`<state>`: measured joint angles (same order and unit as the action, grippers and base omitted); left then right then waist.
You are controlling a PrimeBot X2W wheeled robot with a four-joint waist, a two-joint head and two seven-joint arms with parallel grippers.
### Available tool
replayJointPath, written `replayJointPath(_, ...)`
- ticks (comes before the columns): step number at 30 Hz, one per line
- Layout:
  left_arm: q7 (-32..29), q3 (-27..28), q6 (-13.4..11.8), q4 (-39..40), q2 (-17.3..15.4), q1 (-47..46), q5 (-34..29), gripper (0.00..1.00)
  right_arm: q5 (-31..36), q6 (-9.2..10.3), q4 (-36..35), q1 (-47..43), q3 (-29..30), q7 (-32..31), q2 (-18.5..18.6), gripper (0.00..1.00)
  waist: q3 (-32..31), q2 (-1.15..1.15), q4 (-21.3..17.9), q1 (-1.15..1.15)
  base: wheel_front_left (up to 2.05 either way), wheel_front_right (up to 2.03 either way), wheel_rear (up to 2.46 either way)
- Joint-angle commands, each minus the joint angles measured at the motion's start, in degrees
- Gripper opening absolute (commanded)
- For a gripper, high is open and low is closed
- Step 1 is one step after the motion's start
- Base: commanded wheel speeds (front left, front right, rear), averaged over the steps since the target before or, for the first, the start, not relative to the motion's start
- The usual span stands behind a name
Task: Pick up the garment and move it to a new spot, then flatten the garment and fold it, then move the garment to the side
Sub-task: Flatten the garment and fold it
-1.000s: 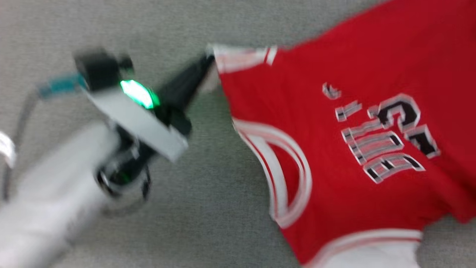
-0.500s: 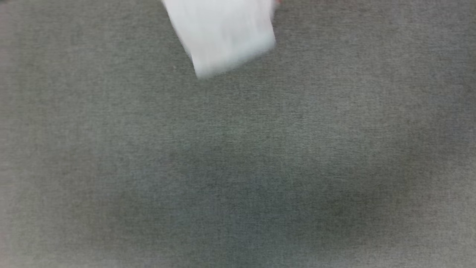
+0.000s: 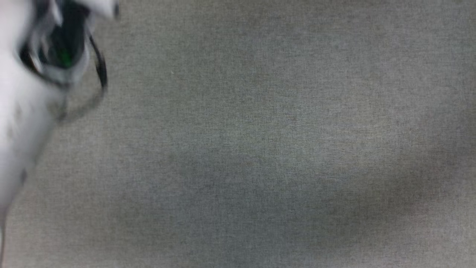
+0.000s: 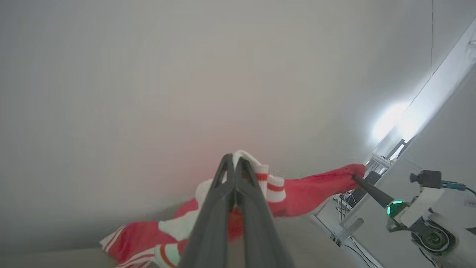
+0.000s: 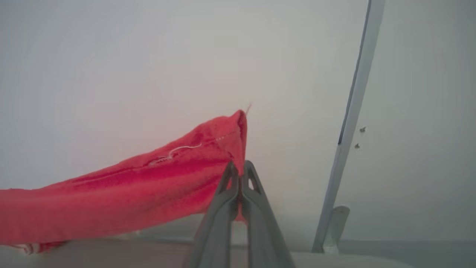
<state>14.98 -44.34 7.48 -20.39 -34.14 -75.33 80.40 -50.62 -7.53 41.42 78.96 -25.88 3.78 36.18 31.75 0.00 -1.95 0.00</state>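
Note:
The garment [image 4: 316, 186] is a red shirt with white sleeves and red-and-white striped bands, held up off the surface between both grippers. My left gripper [image 4: 234, 160] is shut on a white striped sleeve edge, and loose folds hang below it. The red cloth stretches right to my right gripper [image 4: 356, 178], whose dark fingers pinch its far end. In the right wrist view my right gripper [image 5: 238, 166] is shut on a red hem corner of the garment [image 5: 130, 193], which runs off to the left. A blurred pale forearm [image 3: 22, 111] shows in the head view's upper left.
Grey woven cloth [image 3: 260, 149] covers the surface below the head camera. A plain pale wall stands behind the garment. A slim pale post [image 5: 349, 123] rises at the right of the right wrist view. Cables and a white panel [image 4: 349, 197] lie beyond the right gripper.
The grippers have lifted the garment away: the red garment filled the head view's right side one second ago and is now out of that view. A blurred forearm now shows at the upper left.

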Motion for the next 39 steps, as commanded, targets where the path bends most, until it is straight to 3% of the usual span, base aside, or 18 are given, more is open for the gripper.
replayJointPath(1, 0.2, 0.3, -0.1, 0.8, -0.8, 1.4, 0.2, 0.0, -0.9, 0.09, -0.6, -1.8, -0.4, 0.0, 0.5, 0.0, -0.5, 0.0, 0.2, 0.0, 0.0, 0.0, 0.0)
replayJointPath(5, 0.2, 2.2, -0.1, 8.9, -3.0, 16.2, 0.7, 0.0, -5.9, 0.09, -7.8, -14.7, -3.4, -1.4, 3.9, 0.0, -2.2, 0.0, 0.5, 0.0, 0.0, 0.0, 0.0)
replayJointPath(12, 0.2, 3.9, -0.1, 18.5, -5.1, 36.9, -4.0, 0.0, -12.7, 0.09, -22.4, -37.8, -5.0, -3.7, 12.4, 0.0, -5.6, 0.0, 1.4, 0.0, 0.0, 0.0, 0.0)
replayJointPath(24, 0.2, 8.0, -0.1, 30.5, -8.8, 61.2, -9.4, 0.0, -16.6, 0.09, -42.9, -66.4, 2.6, -8.2, 22.7, 0.0, -8.8, 0.0, 1.0, 0.0, 0.0, 0.0, 0.0)
replayJointPath(32, 0.2, 9.3, -0.1, 40.1, -12.5, 70.7, -9.3, 0.0, -15.8, 0.09, -50.6, -81.3, 13.4, -8.8, 23.2, 0.0, -9.1, 0.0, 0.9, 0.0, 0.0, 0.0, 0.0)
replayJointPath(36, -0.5, 8.3, -0.1, 41.3, -13.8, 66.6, -9.6, 0.0, -14.1, 0.09, -53.0, -82.5, 17.6, -10.9, 21.1, 0.0, -9.2, 0.0, 1.2, 0.0, 0.0, 0.0, 0.0)
replayJointPath(39, -1.7, 7.5, -0.1, 40.3, -12.9, 60.5, -8.7, 0.0, -13.2, 0.09, -53.7, -79.0, 19.2, -13.5, 19.0, 0.0, -9.3, 0.0, 1.4, 0.0, 0.0, 0.0, 0.0)
